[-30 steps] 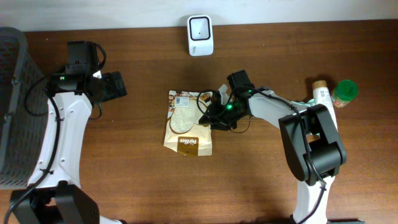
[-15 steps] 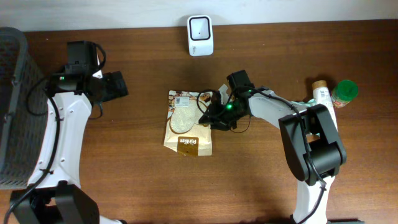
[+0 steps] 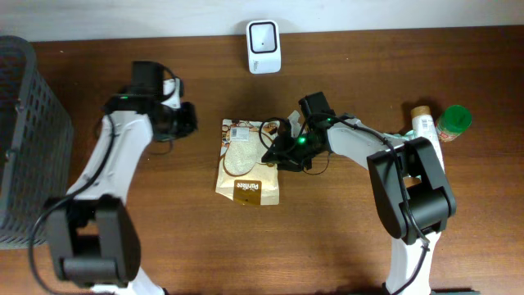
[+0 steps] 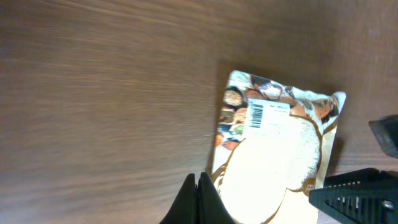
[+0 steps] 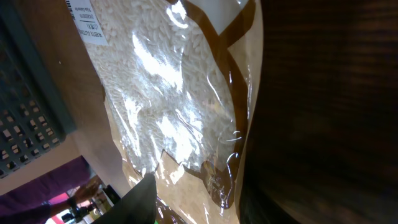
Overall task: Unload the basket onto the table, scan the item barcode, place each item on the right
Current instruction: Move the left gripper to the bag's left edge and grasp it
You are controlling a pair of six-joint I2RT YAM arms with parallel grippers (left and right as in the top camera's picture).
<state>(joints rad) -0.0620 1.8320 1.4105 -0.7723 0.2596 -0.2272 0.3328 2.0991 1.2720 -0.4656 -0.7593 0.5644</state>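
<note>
Pouch flat at mid-table, white rice showing through its clear window, barcode label face up. Left gripper near its left edge, jaws pressed together. Right gripper at its right edge, jaws impossible to tell. Scanner well apart. Grey basket far left.

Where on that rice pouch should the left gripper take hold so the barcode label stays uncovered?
Probably the thin left edge of the rice pouch, below the barcode label, coming from the left. The pouch lies flat, so only its rim can be pinched, and the right gripper is at the right edge. The left gripper is shut and must open first.
</note>
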